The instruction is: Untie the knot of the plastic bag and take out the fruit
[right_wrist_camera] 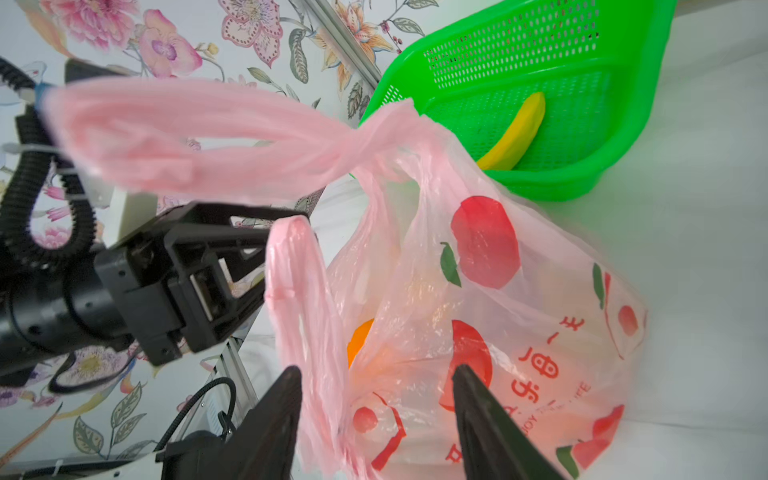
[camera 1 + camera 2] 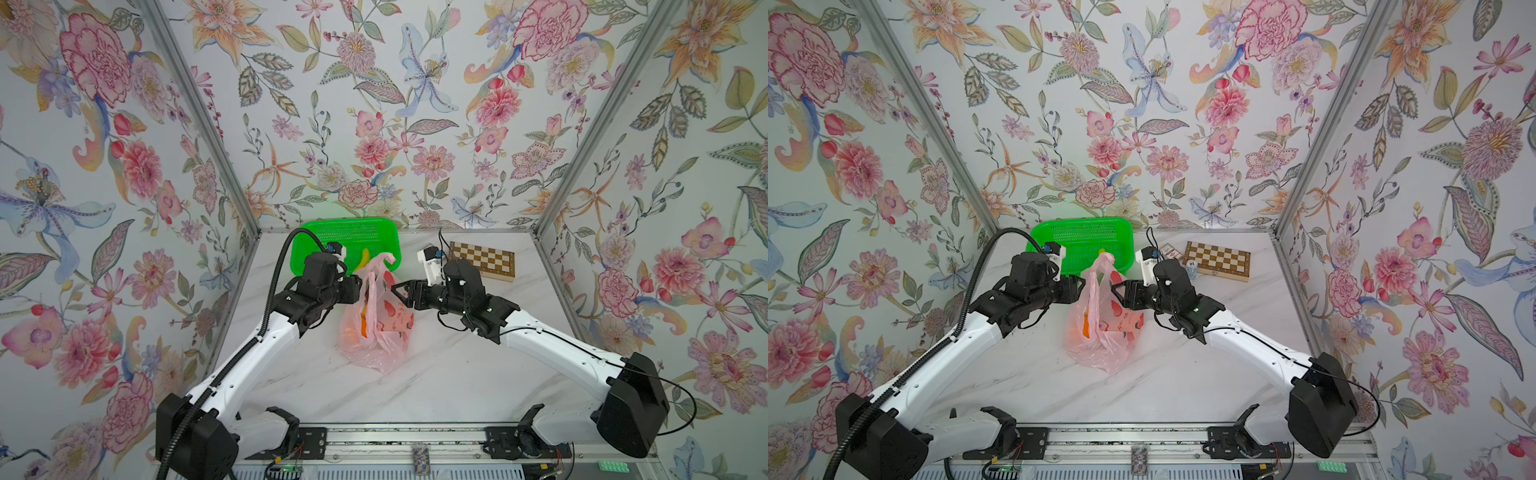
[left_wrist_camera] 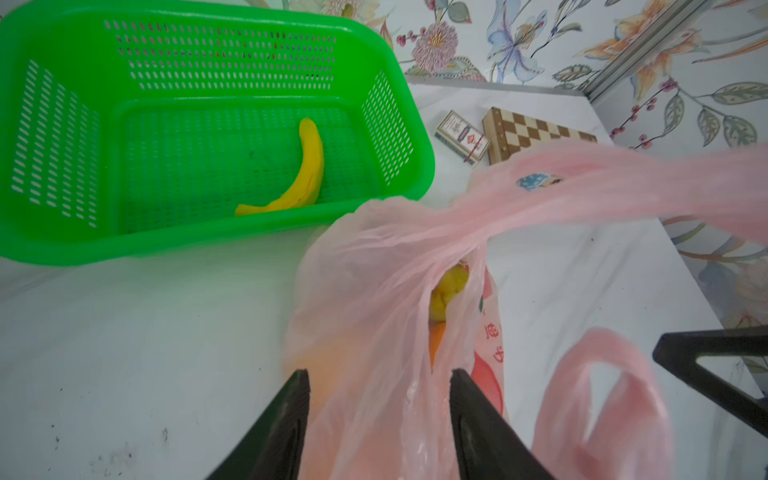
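The pink plastic bag [image 2: 376, 328] [image 2: 1100, 328] stands on the marble table between my two grippers. Its mouth gapes, and fruit shows inside: a yellow one [image 3: 446, 291] and an orange [image 1: 359, 336]. One handle loop [image 1: 291, 270] hangs free. The other handle [image 1: 166, 133] runs out blurred from a twisted bunch [image 1: 368, 137]; I cannot tell if that bunch is a tied knot. My left gripper [image 2: 358, 291] [image 3: 380, 374] is open, with slack bag film lying between its jaws. My right gripper [image 2: 397, 289] [image 1: 376, 370] is open too, against the bag's printed side.
A green perforated basket [image 2: 316, 266] [image 3: 208, 245] stands behind the bag with a yellow banana [image 3: 309, 166] in it. At the back right lie a folded chessboard [image 2: 484, 259] and a small card box [image 3: 461, 135]. Flowered walls close in three sides.
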You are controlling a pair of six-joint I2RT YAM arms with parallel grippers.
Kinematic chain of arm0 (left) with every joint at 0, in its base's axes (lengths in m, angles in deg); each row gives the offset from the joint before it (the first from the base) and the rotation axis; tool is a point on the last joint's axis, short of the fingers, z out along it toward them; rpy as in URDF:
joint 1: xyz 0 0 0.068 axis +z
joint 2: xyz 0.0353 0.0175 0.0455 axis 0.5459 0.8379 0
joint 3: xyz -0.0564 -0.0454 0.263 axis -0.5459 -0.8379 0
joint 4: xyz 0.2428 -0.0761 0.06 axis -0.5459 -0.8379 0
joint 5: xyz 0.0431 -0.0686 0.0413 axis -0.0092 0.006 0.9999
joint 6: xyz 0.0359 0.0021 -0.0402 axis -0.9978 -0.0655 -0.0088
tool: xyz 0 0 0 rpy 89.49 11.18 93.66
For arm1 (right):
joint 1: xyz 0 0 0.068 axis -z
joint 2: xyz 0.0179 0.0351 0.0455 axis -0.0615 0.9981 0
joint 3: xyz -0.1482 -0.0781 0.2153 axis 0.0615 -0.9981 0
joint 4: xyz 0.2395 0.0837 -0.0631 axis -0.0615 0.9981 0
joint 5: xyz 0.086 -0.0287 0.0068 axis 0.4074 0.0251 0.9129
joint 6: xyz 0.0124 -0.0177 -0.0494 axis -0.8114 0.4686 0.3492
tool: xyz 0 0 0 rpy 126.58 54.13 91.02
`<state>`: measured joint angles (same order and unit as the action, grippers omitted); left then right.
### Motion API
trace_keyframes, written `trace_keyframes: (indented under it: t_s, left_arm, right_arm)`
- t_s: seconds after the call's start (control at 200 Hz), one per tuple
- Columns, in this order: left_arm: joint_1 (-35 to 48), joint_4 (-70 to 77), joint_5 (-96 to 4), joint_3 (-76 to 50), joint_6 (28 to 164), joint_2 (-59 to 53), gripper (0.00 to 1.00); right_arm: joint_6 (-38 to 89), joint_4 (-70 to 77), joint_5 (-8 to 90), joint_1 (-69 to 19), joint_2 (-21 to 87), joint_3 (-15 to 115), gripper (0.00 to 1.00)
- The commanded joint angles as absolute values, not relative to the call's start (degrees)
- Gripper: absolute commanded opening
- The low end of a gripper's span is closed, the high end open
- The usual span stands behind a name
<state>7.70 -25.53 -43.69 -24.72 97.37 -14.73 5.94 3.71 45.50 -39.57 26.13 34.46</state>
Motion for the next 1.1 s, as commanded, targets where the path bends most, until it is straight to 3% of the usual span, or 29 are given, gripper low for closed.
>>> trace_keyframes:
  t_s: [0.0,0.15,0.28,0.555,0.671,0.781,0.896,1.096]
  left_arm:
    - [8.30,-28.11,-45.93,-26.60,96.78,-14.32,0.65]
    - [8.38,-25.70,-51.95,-27.81,97.28,-12.70,0.72]
    - [8.50,-26.03,-51.59,-28.08,96.49,-10.54,0.70]
    - [8.79,-22.37,-56.85,-29.29,97.38,-10.14,0.17]
    - [9.13,-22.30,-56.06,-29.58,97.65,-11.16,0.06]
    - [9.61,-22.35,-55.43,-29.76,97.47,-11.97,0.02]
    - [10.17,-22.69,-54.86,-29.66,97.13,-12.67,0.01]
    - [11.54,-24.61,-51.99,-29.33,95.60,-14.11,0.02]
  right_arm:
    - [1.16,6.28,45.48,-39.71,29.90,37.91,0.61]
    - [1.19,9.27,41.54,-40.70,34.92,42.21,0.65]
    - [1.89,13.03,36.64,-42.45,39.18,46.19,0.72]
    - [5.92,22.93,29.56,-46.44,49.68,57.73,0.83]
    - [7.36,24.30,25.89,-47.22,52.14,58.77,0.82]
    - [9.69,26.54,21.22,-47.46,53.53,59.01,0.81]
    - [12.41,27.96,18.57,-47.37,53.81,58.39,0.73]
    - [14.47,28.32,16.41,-46.26,51.39,55.52,0.19]
